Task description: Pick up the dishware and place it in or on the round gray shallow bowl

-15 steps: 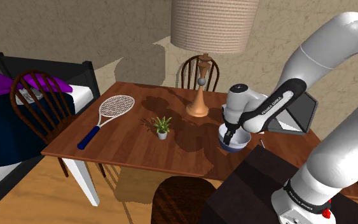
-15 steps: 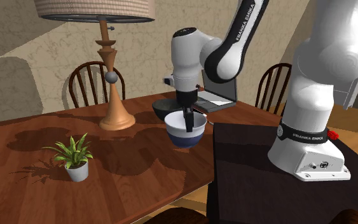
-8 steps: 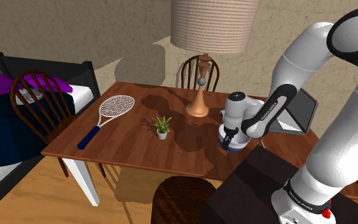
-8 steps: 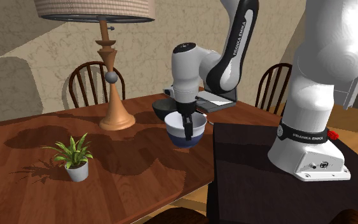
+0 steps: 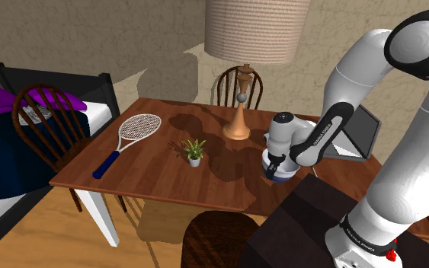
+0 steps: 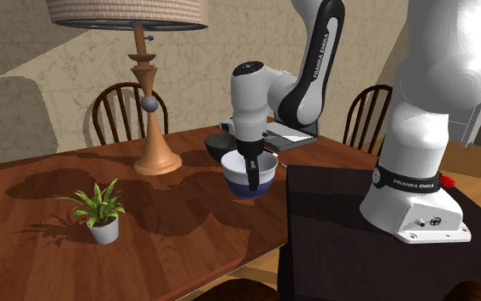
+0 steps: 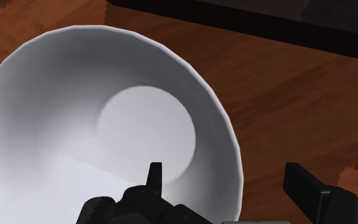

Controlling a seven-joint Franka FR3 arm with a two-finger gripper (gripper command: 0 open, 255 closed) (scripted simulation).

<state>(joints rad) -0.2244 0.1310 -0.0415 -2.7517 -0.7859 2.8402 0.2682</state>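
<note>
A wooden table (image 5: 153,163) stands in a room with rough beige walls, with a tall lamp (image 5: 238,122) on it. Near the table edge that meets the dark stand (image 6: 332,224), the pincer (image 7: 225,170) hangs low at the white bowl (image 7: 69,108). Its fingers (image 7: 154,173) are apart and straddle the rim, one inside the bowl and one outside over bare wood, and neither presses the wall. The bowl rests on the table, unlifted. Just beyond it, toward the laptop (image 5: 357,137), lies the dark gray shallow bowl (image 6: 218,144). The grasp looks like the step in hand. Next, the fingers should close on the rim, then lift the bowl and carry it the short way onto the gray bowl.
</note>
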